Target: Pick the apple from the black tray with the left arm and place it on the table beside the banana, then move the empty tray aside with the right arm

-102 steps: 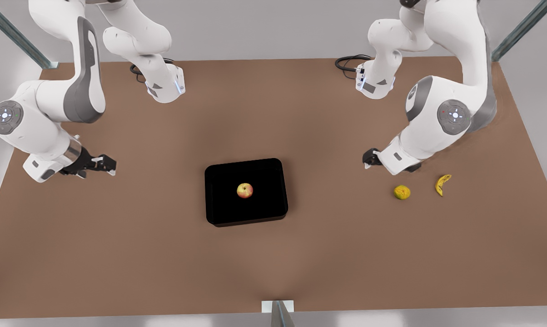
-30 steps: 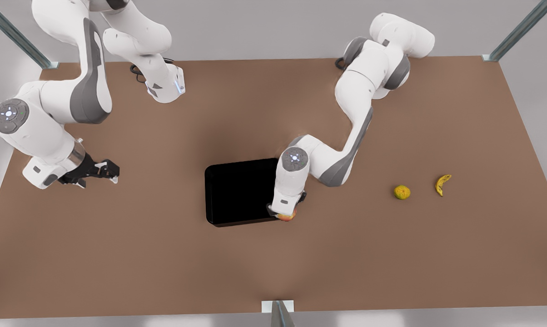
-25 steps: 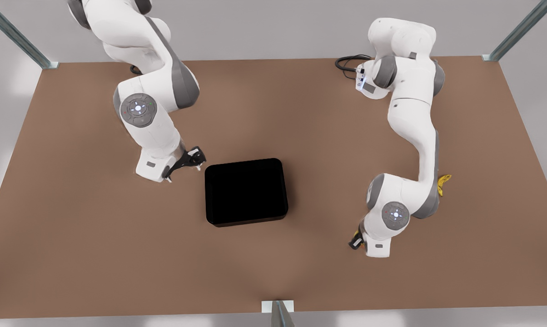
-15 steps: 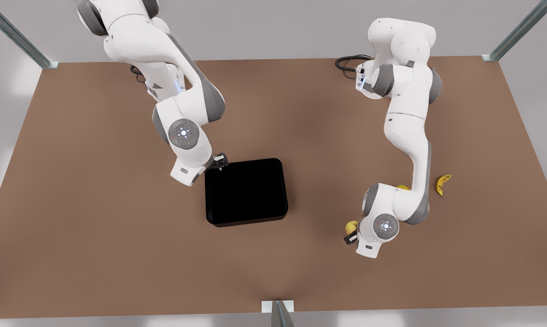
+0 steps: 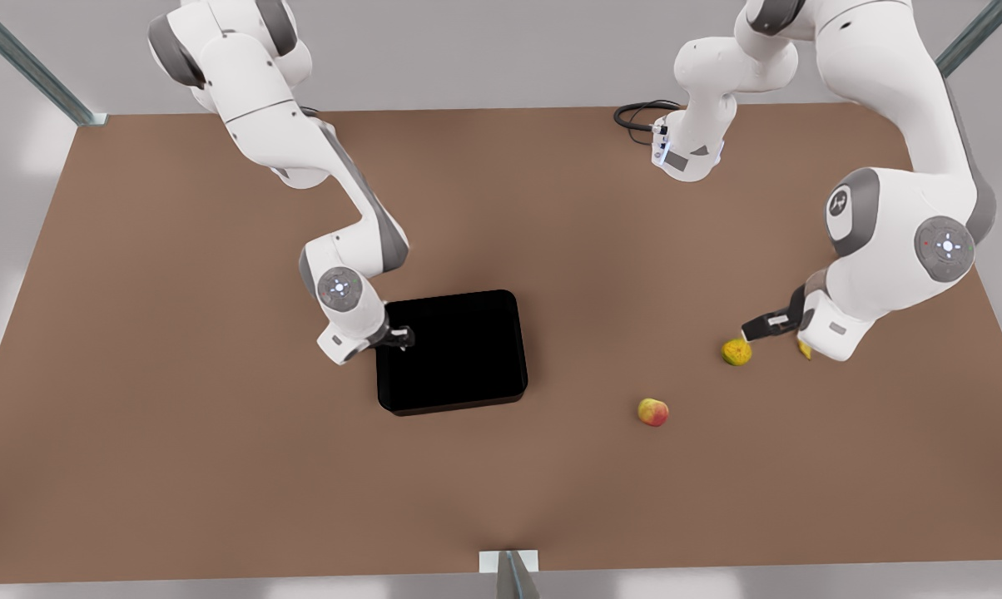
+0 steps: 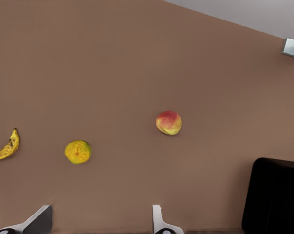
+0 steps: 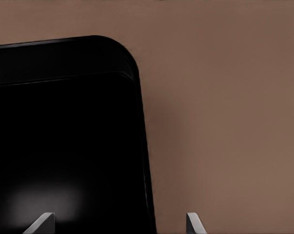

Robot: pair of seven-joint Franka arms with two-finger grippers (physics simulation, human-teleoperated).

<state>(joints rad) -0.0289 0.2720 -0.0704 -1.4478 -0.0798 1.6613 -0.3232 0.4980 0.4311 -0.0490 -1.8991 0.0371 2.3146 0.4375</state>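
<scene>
Apple [image 5: 652, 412] sits bare on the brown counter [image 5: 218, 466], well clear of the black tray [image 5: 451, 352] and toward the counter's edge nearest the front camera; in the left wrist view it [image 6: 168, 122] lies beside the bumpy orange fruit [image 6: 78, 152], with the banana [image 6: 6, 147] beyond that. On the counter the orange fruit [image 5: 736, 352] is between the apple and the banana [image 5: 803, 349], which is mostly hidden behind the arm. The left gripper [image 5: 761, 328] hovers high above the counter, off to the side of the orange fruit, its jaws spread wide and holding nothing (both fingertips [image 6: 157, 219] show apart in its wrist view). The right gripper [image 5: 398, 337] is at the tray's short side, facing the counter's side edge; its jaws are open astride the tray's rim [image 7: 139, 126] near a rounded corner, not closed on it. The tray is empty.
</scene>
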